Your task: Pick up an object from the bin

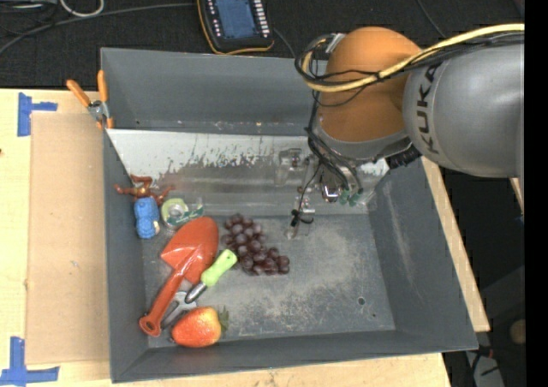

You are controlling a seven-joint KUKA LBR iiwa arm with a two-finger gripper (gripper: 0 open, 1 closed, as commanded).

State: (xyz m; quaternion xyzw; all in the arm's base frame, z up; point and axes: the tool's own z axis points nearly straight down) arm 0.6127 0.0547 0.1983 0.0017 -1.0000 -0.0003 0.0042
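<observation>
My gripper [301,217] hangs low over the bin floor, right of centre, below the orange wrist cover. A bunch of dark purple grapes [254,250] lies just to its left and a little nearer the front, apart from it. A clear plastic piece [287,169] lies behind the gripper against the back wall. Nothing shows between the gripper's tips.
Left of the grapes lie a red toy shovel [184,261], a green-handled tool [217,268], a strawberry [197,328] at the front left, a blue figure [146,217] and a small round greenish thing [175,211]. The arm covers the bin's back right.
</observation>
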